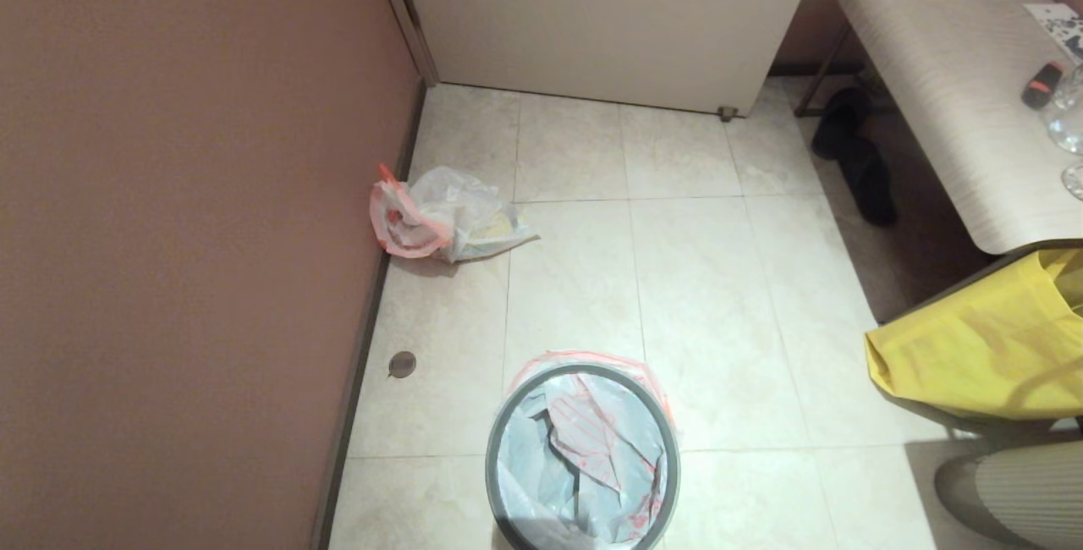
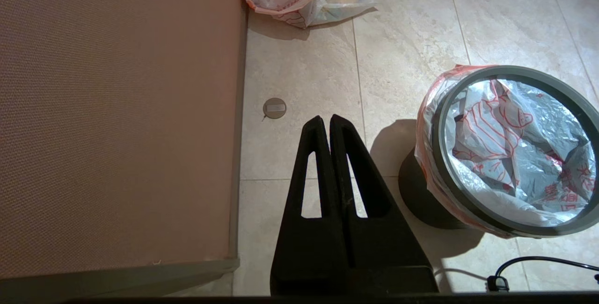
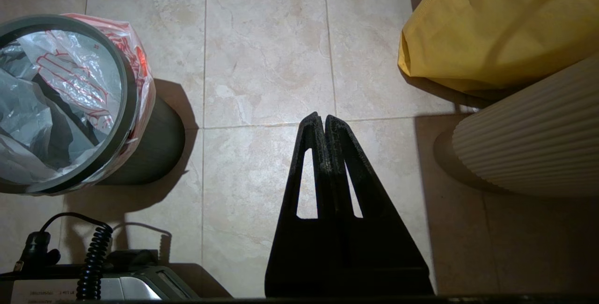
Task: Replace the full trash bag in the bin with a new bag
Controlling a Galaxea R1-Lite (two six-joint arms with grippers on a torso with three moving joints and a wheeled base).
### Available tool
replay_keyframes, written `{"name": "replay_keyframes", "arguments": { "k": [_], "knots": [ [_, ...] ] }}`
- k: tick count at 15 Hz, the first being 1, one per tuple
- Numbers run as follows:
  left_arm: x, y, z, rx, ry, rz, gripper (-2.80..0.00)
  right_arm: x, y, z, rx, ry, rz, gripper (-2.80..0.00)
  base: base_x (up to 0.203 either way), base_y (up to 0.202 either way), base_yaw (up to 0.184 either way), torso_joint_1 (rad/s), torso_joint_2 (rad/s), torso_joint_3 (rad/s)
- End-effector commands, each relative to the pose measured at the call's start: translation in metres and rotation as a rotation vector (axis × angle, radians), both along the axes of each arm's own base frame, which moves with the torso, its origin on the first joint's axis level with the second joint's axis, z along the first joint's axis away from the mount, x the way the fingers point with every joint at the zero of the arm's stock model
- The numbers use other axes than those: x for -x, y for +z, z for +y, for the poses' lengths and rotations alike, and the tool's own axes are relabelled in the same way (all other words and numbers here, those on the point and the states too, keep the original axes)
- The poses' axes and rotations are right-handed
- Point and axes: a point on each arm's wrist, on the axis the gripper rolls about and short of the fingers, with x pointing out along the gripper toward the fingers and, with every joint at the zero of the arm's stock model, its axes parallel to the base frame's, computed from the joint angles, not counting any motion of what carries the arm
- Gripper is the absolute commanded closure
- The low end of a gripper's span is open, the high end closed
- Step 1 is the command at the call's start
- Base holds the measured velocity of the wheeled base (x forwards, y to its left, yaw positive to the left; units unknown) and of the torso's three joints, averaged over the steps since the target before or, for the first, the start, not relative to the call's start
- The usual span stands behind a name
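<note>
The new bag [image 1: 592, 440] is lining the bin [image 1: 499, 482] at six o'clock. The full trash bag [image 1: 444, 220] is lying at ten o'clock. The left gripper [image 2: 328, 119] and right gripper [image 3: 323, 117] are hanging closed, empty.

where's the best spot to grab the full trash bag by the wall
Probably the pink-red handle loop at the mouth of the full trash bag, the end nearest the wall. It lies slumped on the floor, lumpy body trailing toward the open tiles, so come from above at the wall end and pinch the bunched handle rather than the bulging middle.
</note>
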Motion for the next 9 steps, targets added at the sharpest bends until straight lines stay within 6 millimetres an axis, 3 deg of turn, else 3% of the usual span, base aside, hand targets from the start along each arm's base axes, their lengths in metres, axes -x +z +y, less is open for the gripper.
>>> {"name": "replay_keyframes", "arguments": {
  "k": [1,9],
  "knots": [
    [-0.0002,0.0001,0.0,0.0,0.001,0.002,0.0,-0.0001,-0.0002,0.0,0.0,0.0,0.004,0.0,0.0,0.0,0.0,0.0,0.0,0.0],
    [-0.0002,0.0001,0.0,0.0,0.001,0.002,0.0,-0.0003,0.0008,0.0,-0.019,-0.002,-0.009,0.0,0.0,0.0,0.0,0.0,0.0,0.0]
  ]
}}
